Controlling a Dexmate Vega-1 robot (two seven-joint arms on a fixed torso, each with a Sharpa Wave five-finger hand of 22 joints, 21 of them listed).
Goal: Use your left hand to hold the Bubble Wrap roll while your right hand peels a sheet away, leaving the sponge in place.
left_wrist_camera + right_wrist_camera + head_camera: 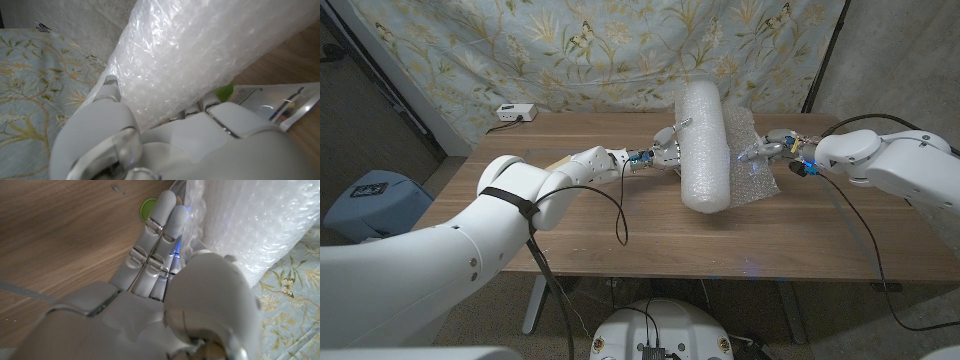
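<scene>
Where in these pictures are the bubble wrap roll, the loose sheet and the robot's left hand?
Bubble wrap roll (705, 150): head view, middle of its side.
Loose sheet (752, 178): head view, flat part above the table beside the roll.
Left hand (665, 150): head view, fingers against the roll.

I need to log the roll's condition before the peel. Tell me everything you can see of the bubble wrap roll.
The bubble wrap roll is a thick, translucent white cylinder of bubbled plastic, held on its side above the wooden table, its length running away from the robot. A loose sheet spreads off its right side above the table. The left hand presses against its left side; the right hand is at the loose sheet.
</scene>
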